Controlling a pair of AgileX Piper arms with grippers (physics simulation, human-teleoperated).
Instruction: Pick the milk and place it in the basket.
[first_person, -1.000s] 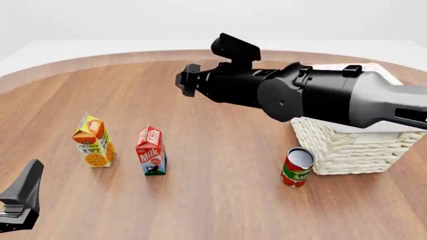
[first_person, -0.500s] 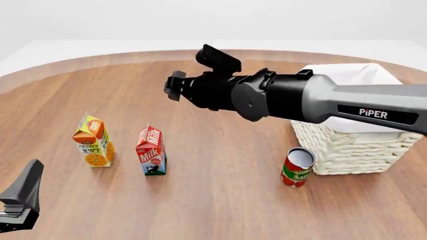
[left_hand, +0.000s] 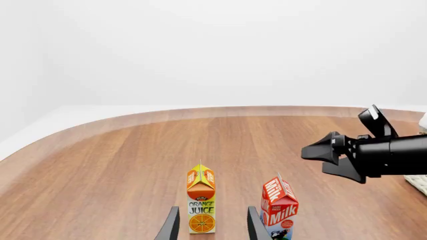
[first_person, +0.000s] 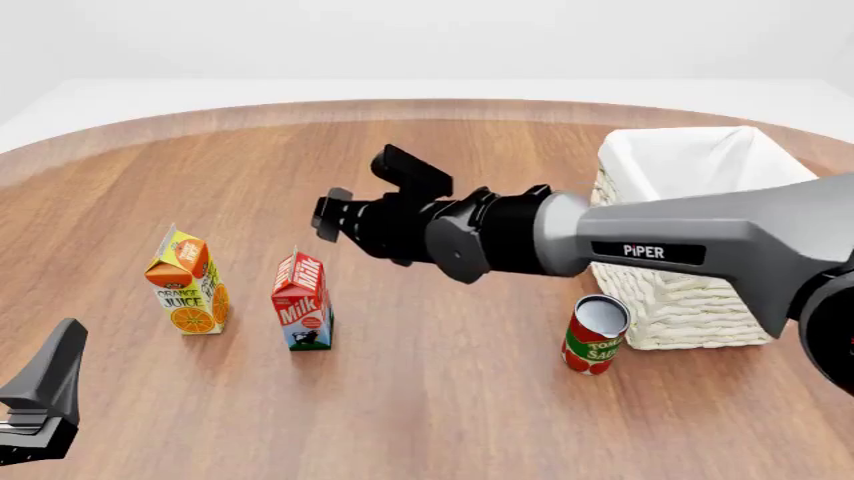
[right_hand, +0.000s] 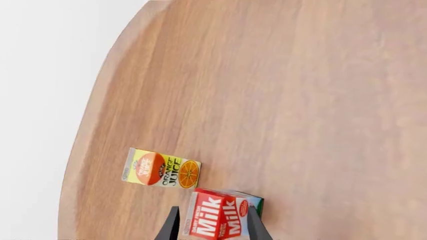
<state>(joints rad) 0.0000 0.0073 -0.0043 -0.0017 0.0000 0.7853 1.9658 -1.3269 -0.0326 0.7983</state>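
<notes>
The milk (first_person: 302, 300), a small red carton, stands upright on the wooden table to the right of the orange juice carton (first_person: 187, 283). My right gripper (first_person: 331, 214) is open and empty, hovering above and just behind the milk. In the right wrist view the milk (right_hand: 223, 220) shows between the two fingers of the gripper (right_hand: 213, 212). The white wicker basket (first_person: 694, 300) stands at the right. My left gripper (first_person: 40, 400) is open and empty at the near left; in its own view the gripper (left_hand: 213, 209) frames the juice (left_hand: 201, 202), with the milk (left_hand: 280, 207) beside it.
A red-green can (first_person: 594, 335) stands in front of the basket's near left corner. The right arm (first_person: 641, 245) stretches across the middle of the table and shows in the left wrist view (left_hand: 373, 152). The table's curved edge (first_person: 160, 120) runs along the back.
My right arm has swung left and down towards the milk, uncovering the basket's opening. The left gripper, cartons, can and basket have not moved.
</notes>
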